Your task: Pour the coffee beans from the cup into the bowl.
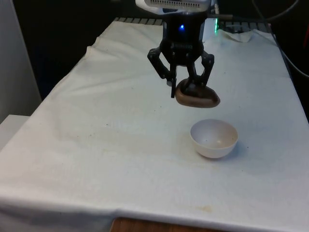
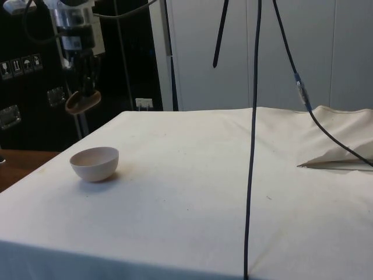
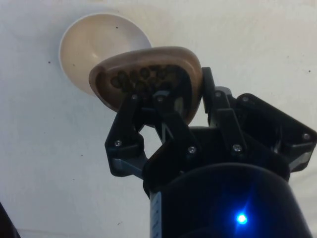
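A brown cup (image 1: pixel 197 96) hangs in the air, held at its rim by my gripper (image 1: pixel 186 84), which is shut on it. Dark coffee beans (image 3: pixel 141 79) lie inside the cup, as the wrist view shows. The cup (image 2: pixel 82 101) looks tilted, high above the cloth. A white bowl (image 1: pixel 214 138) stands on the table just in front of and below the cup, towards the front view's right. The same bowl (image 3: pixel 101 47) sits partly behind the cup (image 3: pixel 148 74) in the wrist view, and its inside looks bare. In the side view the bowl (image 2: pixel 94 163) rests near the table's left corner.
The white cloth (image 1: pixel 106 145) covers the whole table. A rumpled fold of cloth (image 2: pixel 341 157) lies at the side view's right. A thin black cable (image 2: pixel 252 151) hangs in front of the side camera.
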Controlling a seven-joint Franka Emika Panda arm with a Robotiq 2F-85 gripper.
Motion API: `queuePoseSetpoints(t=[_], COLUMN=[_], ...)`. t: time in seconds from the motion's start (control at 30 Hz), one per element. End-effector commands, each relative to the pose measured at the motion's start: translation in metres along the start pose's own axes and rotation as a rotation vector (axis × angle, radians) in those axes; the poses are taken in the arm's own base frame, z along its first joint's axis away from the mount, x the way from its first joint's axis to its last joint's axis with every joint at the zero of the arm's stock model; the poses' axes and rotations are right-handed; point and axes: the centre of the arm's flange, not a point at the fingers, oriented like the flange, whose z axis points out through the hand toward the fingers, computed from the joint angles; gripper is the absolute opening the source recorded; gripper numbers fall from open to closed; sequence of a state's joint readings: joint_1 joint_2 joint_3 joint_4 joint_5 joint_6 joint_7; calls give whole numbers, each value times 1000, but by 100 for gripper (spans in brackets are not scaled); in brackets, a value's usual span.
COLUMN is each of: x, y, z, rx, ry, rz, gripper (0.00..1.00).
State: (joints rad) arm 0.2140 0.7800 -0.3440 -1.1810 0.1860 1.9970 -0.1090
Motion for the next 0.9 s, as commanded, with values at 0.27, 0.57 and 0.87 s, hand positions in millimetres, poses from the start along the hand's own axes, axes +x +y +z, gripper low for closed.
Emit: queuePoseSetpoints(t=[0.27, 0.57, 0.87], x=[-2, -1, -6], y=[-1, 0, 5], z=[-2, -8, -40], rx=[1, 8, 12], ry=[11, 5, -5], rz=[0, 0, 1], gripper=[1, 1, 1])
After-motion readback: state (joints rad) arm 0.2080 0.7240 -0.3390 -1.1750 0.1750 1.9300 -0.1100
